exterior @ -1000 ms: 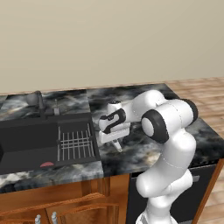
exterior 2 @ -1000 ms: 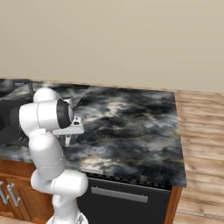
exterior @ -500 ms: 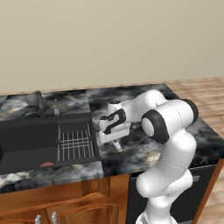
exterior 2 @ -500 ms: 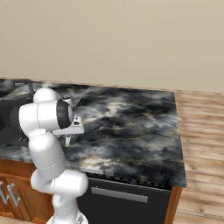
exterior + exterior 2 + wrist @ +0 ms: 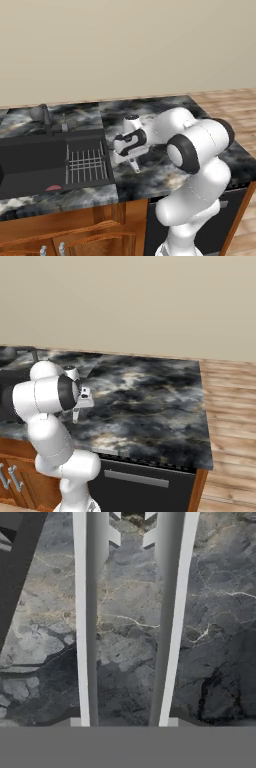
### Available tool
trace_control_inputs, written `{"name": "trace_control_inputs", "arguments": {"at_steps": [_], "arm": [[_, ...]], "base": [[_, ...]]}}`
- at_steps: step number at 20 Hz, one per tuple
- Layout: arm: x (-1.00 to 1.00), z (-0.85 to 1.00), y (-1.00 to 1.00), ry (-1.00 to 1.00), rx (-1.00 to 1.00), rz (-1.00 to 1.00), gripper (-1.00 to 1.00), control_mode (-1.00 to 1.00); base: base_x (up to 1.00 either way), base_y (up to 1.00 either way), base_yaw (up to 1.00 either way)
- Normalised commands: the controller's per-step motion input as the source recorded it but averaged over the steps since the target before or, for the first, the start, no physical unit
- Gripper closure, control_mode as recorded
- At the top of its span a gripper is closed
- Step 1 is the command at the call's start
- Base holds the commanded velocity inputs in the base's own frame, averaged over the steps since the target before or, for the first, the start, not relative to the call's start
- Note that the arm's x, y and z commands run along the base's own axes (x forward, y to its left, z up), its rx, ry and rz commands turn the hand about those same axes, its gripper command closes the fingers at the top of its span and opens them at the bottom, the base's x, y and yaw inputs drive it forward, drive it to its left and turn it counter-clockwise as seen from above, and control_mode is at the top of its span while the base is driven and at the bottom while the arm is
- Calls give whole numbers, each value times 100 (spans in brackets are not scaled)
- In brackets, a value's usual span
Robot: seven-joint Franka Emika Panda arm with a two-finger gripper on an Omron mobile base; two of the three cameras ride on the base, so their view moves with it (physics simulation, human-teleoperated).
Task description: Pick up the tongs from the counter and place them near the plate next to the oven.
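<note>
Nothing much is shifting since a second ago: the gripper (image 5: 134,163) is hovering just right of the sink (image 5: 30,162), clenching the tongs (image 5: 130,617), which are held roughly level over the counter (image 5: 150,401), lifted clear for carrying toward the oven.

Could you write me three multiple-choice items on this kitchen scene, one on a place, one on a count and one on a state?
1. Where does the sink lie from the gripper in the left base view?
A. to its left
B. to its right
C. directly under it

2. How many long arms do the tongs show in the hand view?
A. one
B. two
C. four

3. How do the tongs' toothed tips stand?
A. apart
B. pressed together
C. crossed

Answers: 1 A, the basin is sunk into the counter left of the hand; 2 B, two silver strips run side by side; 3 A, dark stone shows between them.
</note>
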Motion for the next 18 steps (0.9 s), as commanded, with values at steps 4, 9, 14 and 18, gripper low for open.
{"name": "trace_control_inputs", "arguments": {"at_steps": [4, 9, 14, 18], "arm": [[-60, 55, -15, -21, 0, 0, 100, -100], [-45, 62, -23, -3, 0, 0, 100, -100], [-13, 69, -25, 0, 0, 0, 100, -100], [-5, 74, -25, 0, 0, 0, 100, -100]], "base": [[0, 0, 0], [0, 0, 0], [0, 0, 0], [0, 0, 0]]}}
